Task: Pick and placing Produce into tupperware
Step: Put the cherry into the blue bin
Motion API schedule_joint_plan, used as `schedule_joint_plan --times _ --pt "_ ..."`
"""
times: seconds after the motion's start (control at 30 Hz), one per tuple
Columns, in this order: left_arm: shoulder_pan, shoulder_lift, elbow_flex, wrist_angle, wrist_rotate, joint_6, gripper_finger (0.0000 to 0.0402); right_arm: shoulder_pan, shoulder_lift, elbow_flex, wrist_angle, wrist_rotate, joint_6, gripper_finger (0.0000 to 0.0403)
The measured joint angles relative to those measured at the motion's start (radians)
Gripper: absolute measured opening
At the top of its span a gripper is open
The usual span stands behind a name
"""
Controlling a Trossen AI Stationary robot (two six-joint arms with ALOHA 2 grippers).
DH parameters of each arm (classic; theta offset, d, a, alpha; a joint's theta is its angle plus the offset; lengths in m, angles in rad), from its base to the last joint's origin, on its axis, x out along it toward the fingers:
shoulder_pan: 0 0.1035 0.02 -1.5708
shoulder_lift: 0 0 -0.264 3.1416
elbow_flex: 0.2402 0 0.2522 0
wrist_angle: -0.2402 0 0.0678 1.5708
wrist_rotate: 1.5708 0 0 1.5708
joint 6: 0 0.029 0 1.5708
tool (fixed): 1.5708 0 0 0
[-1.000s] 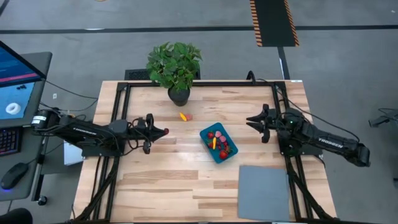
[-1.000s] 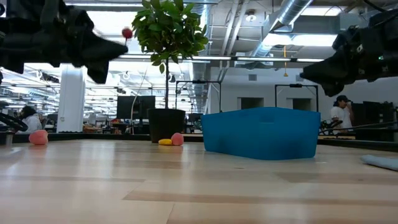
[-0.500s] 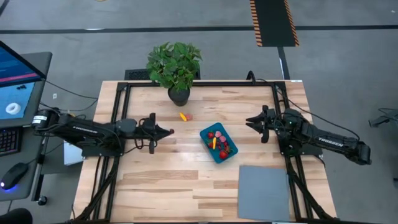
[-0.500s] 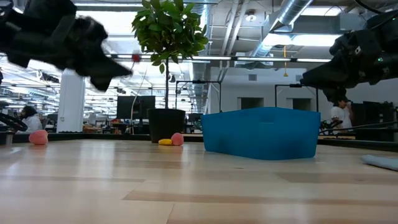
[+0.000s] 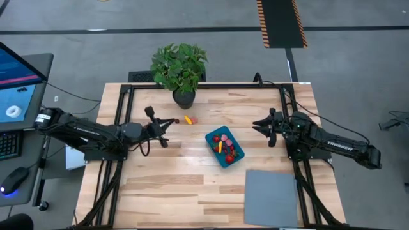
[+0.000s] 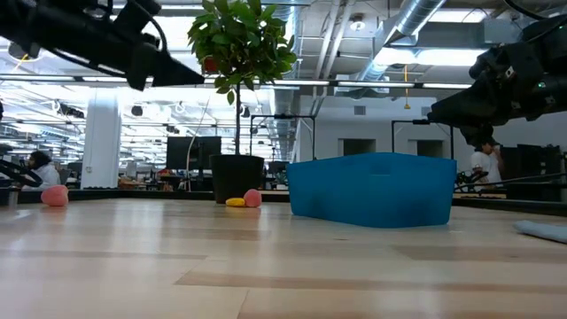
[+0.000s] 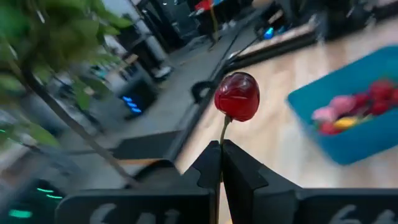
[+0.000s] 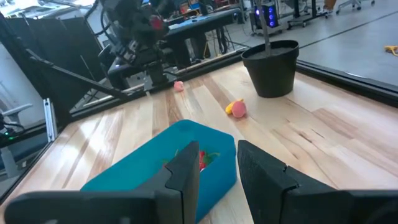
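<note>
High view: wooden table (image 5: 160,191) on grey floor. Left gripper (image 5: 167,122) clamped on cherry (image 7: 237,96) by stem, raised, just short of loose produce (image 5: 189,119); tupperware (image 5: 225,146) beyond, part-filled. Right gripper (image 5: 259,124) parted, empty, beside tupperware; grey mat (image 5: 271,197) in front of it.

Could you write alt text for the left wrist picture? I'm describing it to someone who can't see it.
The left hand, fingers shut, holds a shiny red cherry up by its thin stem. Beyond it on the wooden table sits a blue tub holding small red, pink and yellow produce pieces; blurred green leaves fill one side.
</note>
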Motion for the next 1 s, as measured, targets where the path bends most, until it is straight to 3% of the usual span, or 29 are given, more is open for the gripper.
schedule_joint_plan --times 0.1,0.2,0.37,0.57,0.63,0.77,0.87,1.0 --pt "-0.033 0.035 0.041 -0.007 -0.067 0.179 0.0 0.0 0.0 0.0 0.0 0.0 0.0 0.0131" --pt "-0.05 0.092 0.094 0.003 -0.071 0.371 0.0 0.0 0.0 0.0 0.0 0.0 0.0 0.0131" --pt "-0.068 0.216 0.185 0.006 -0.149 0.517 0.0 0.0 0.0 0.0 0.0 0.0 0.0 0.0131" --pt "-0.08 0.436 0.248 0.113 -0.428 0.806 0.0 0.0 0.0 -0.001 0.0 0.0 0.0 0.0131" --pt "-0.074 0.508 0.255 0.198 -0.459 0.832 0.0 0.0 0.0 -0.001 0.0 -0.001 0.0 0.0131" --pt "-0.065 0.58 0.259 0.426 -0.448 0.636 0.0 0.0 0.0 -0.001 0.0 -0.001 0.0 0.0131" --pt "-0.067 0.571 0.259 0.506 -0.449 0.444 0.0 0.0 0.0 -0.001 0.0 -0.001 0.0 0.0131" --pt "-0.074 0.521 0.26 0.485 -0.32 0.003 0.0 0.0 0.0 -0.001 0.0 -0.001 0.0 0.0131"
